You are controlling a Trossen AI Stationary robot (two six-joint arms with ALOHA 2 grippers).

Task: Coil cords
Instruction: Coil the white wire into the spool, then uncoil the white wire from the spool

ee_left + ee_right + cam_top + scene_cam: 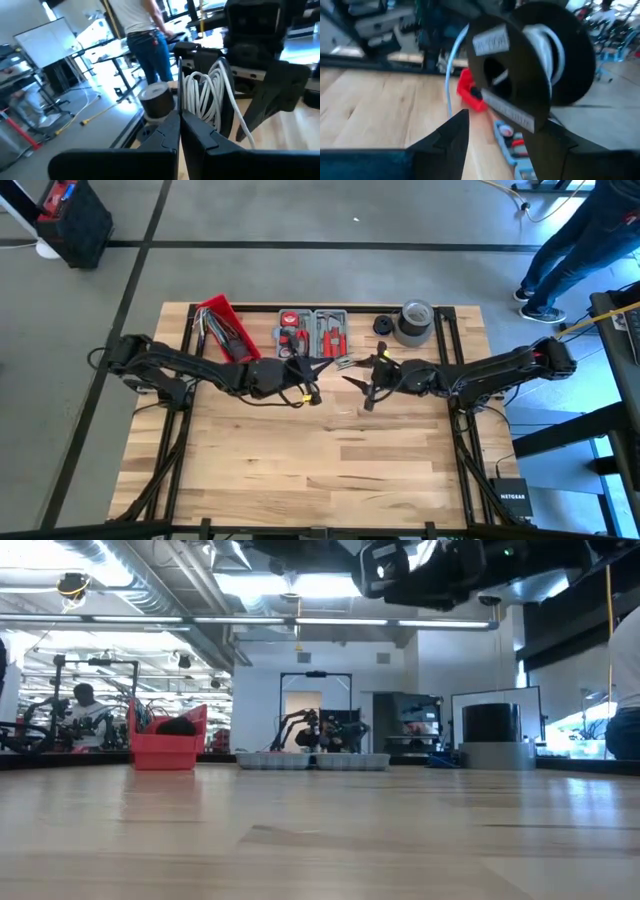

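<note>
The white cord [205,92] is wound in several loops on a black spool in front of my right gripper [358,380], which stands open above the middle of the table and points toward the table's left. My left gripper [322,370] faces it from close by, its fingers shut [180,117] on the thin rim of that spool. In the right wrist view the loops [551,42] show behind a dark blurred shape, beyond my right gripper [497,125]. Both grippers hang well above the wood; the low view shows only a dark arm part [430,570] at its top. My left gripper pinches the rim of the black spool [179,97] between its fingertips, coming level from the table's left. The spool holds the loops, clear of the table. My right gripper stands open close to the loops, fingers level from the table's right. The coil hangs clear of the table, and one strand [242,130] trails down slack.
Along the far edge stand a red bin [225,330], a grey tool tray [312,332] and a grey roll of tape [415,322]. A person [580,240] stands beyond the far right corner. Bare wood [320,460] fills the near half.
</note>
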